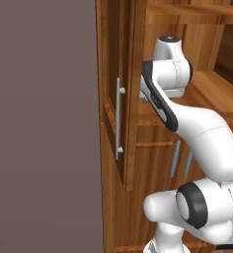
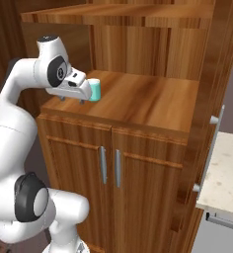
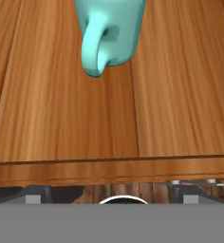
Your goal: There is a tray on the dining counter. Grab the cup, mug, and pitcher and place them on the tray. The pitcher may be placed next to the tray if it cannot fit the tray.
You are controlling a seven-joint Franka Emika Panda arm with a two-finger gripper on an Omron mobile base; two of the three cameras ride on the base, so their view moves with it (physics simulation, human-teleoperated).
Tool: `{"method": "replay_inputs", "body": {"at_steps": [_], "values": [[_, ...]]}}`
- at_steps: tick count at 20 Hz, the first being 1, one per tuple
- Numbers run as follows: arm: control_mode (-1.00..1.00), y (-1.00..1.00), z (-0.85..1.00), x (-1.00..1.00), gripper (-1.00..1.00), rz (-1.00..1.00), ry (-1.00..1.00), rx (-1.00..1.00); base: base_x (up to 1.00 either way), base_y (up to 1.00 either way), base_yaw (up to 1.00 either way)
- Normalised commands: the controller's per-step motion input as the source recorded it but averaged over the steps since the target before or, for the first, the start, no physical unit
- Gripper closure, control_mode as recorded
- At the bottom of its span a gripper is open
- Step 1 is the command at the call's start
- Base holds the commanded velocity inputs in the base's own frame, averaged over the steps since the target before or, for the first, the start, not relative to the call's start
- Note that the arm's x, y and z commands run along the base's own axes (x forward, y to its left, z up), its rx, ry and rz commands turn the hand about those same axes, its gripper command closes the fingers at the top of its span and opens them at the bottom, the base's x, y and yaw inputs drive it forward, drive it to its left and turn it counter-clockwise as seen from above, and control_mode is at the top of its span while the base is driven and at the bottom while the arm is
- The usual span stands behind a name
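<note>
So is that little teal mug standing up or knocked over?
Upright. The mug stands on its base on the wooden cabinet top, its handle turned toward the hand camera.

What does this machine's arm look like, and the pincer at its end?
The arm is made of smooth, rounded, glossy white segments, joined by dark grey-black rings and bands at the joints. No loose cables show on it. A round dark-topped cap sits on its highest joint. The pincer hangs from a blocky white hand with a dark patch on its side and ends in two small dark fingertips.
</note>
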Motion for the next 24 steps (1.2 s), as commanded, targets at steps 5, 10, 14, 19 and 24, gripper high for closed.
{"method": "replay_inputs", "body": {"at_steps": [5, 10, 14, 19, 24], "values": [[-1.00, 0.00, 0.00, 0.23, -1.00, -0.14, -0.02, 0.00, 0.00, 0.00, 0.00], [-1.00, 0.00, 0.00, 0.23, -1.00, -0.13, -0.05, -0.02, 0.00, 0.00, 0.00], [-1.00, 0.00, 0.00, 0.27, -1.00, -0.11, -0.01, -0.02, 0.00, 0.00, 0.00], [-1.00, 0.00, -0.01, 0.27, -1.00, -0.08, 0.00, -0.02, 0.00, 0.00, 0.00], [-1.00, 0.00, 0.00, 0.28, -1.00, -0.08, 0.00, -0.03, 0.00, 0.00, 0.00]]}}
